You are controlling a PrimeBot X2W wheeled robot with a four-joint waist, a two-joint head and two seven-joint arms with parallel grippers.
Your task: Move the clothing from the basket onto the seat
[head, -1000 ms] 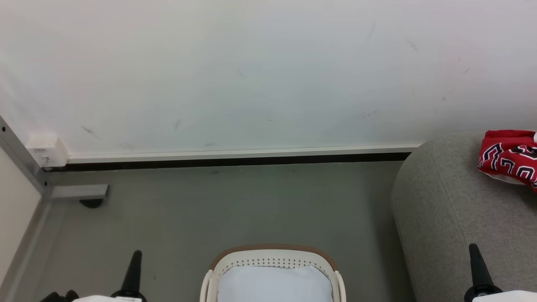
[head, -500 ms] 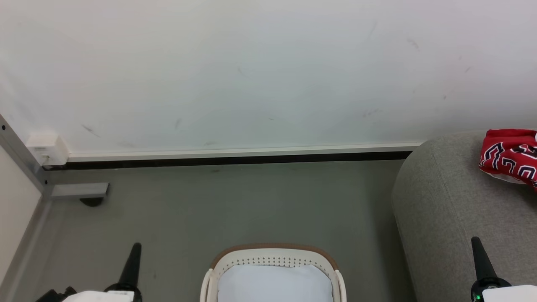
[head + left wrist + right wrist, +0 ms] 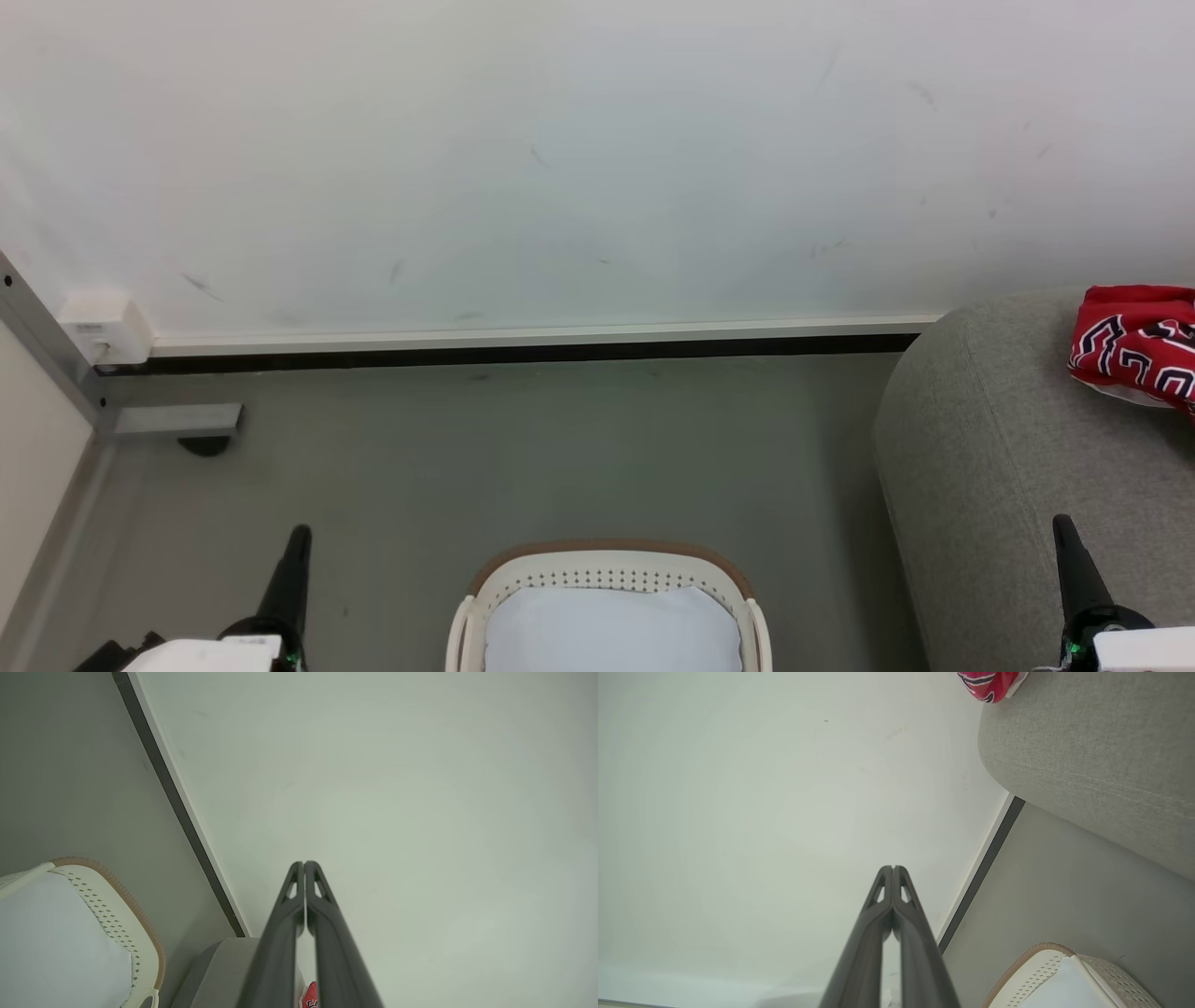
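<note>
While both arms sit low at the bottom corners of the head view, the left pincer (image 3: 299, 537) and right pincer (image 3: 1061, 525) each have their two dark fingers pressed together, tips touching, w/ nothing between them. Both point toward a pale wall (image 3: 560, 159). The basket (image 3: 607, 553), cream w/ a brown rim band, stands on the grey floor (image 3: 523, 448) between the arms, centre bottom. What shows inside it is a plain white lining (image 3: 611, 630). The clothing (image 3: 1134, 345), red w/ black letters outlined in white, lies bunched on top of the seat (image 3: 990, 448) at far right, well apart from the basket. Judgement: the transfer step looks finished or nearly so, and the arms seem parked rather than reaching. Next move, if any garment remains, calls for bending to look down into the basket, spreading one pincer and lowering it past the rim w/o snagging the lining. Hard to tell: the basket's near half is cut off by the frame's bottom edge, so more clothing could sit there unseen. The garment and the seat run off the right edge, so the lettering can't be read in full, nor can the no. of garments on the seat be counted.
</note>
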